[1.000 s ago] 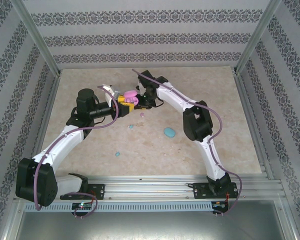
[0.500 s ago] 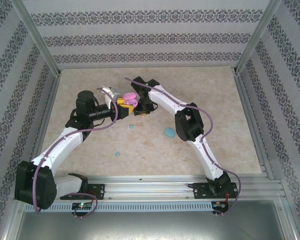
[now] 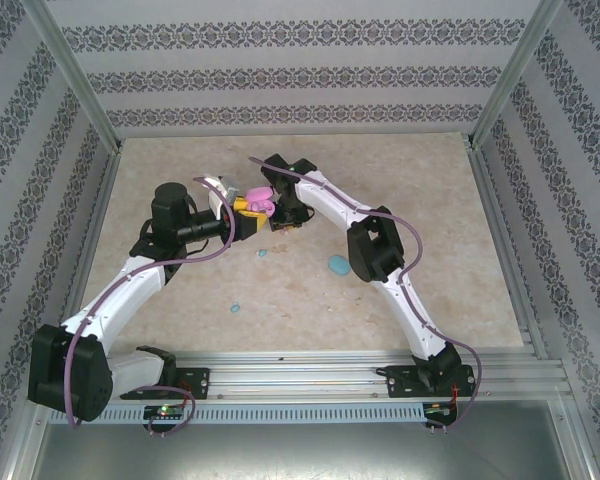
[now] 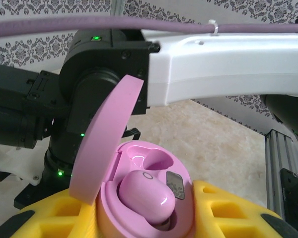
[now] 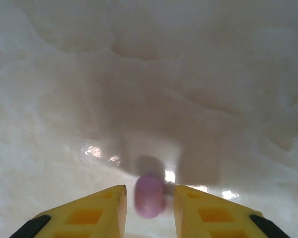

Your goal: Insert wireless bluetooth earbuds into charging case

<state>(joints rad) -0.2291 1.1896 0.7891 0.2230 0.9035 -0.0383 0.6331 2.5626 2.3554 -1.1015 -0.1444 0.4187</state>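
My left claw (image 4: pixel 145 220) is clamped on the open pink case (image 4: pixel 107 144), its lid up. One pink earbud (image 4: pixel 144 196) sits in a well between my fingers. My right claw (image 5: pixel 149 206) stands parted low over the table (image 5: pixel 149 74). A second pink earbud (image 5: pixel 149 196) lies between its tips, touching neither.

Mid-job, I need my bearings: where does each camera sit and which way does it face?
Top external: above and behind the bases, looking down at the table; both arms, left end effector and right end effector show.
Left wrist: looks along its yellow fingers at the open pink charging case they grip; right arm behind.
Right wrist: looks down at the table, pink earbud between its yellow fingers.
Shared: top and left-wrist views both show the case.
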